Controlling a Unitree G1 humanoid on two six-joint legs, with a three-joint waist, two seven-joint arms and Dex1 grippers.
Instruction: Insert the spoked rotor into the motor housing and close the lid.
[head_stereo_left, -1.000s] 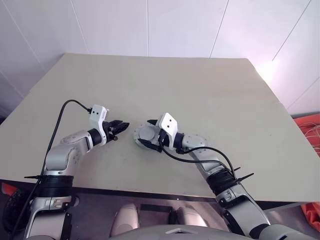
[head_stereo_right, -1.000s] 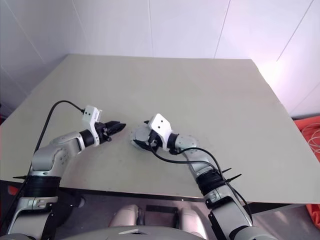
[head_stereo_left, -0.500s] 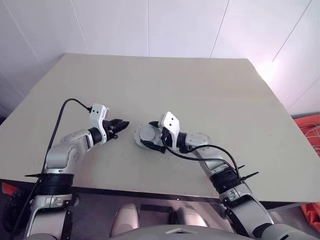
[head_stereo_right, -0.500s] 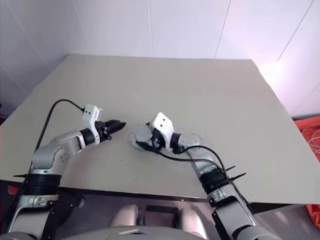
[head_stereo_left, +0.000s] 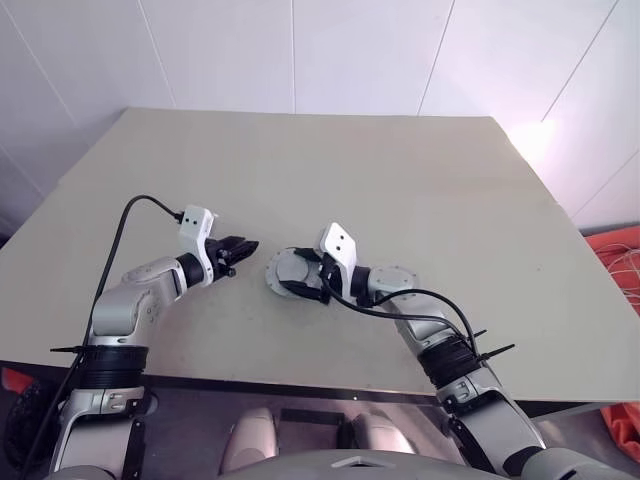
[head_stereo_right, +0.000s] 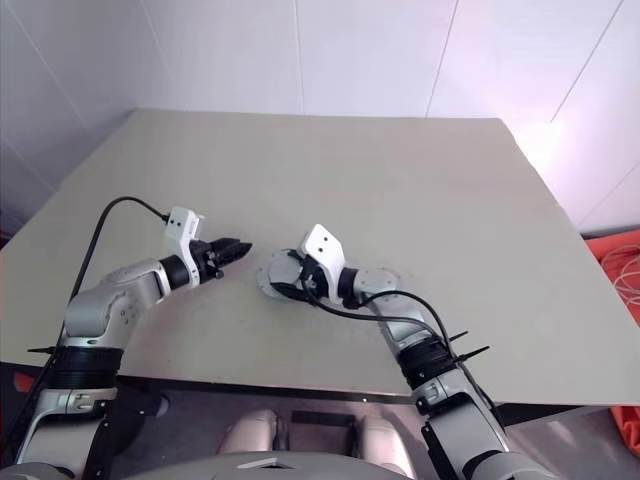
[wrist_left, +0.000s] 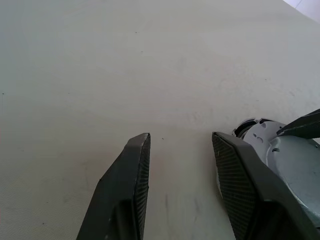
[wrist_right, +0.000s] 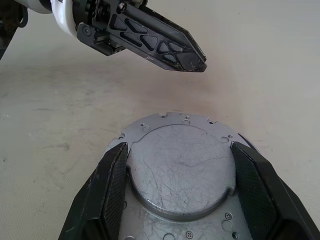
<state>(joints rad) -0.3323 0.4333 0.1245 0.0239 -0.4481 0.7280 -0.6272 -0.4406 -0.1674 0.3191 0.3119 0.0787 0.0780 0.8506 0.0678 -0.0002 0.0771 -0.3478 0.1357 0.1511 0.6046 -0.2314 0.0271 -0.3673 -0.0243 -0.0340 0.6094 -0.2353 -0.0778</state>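
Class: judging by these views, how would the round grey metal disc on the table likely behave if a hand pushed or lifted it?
The disc looks like rigid metal, so probably stiff and heavy for its size. Lying flat on the table, it should slide rather than roll. Its smooth face may be slippery.

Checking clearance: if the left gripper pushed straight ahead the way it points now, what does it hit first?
Probably the lid, the round grey disc on the table just past the left gripper. The right gripper straddles that disc from the other side. Depth is unclear, so the tips might pass just above it.
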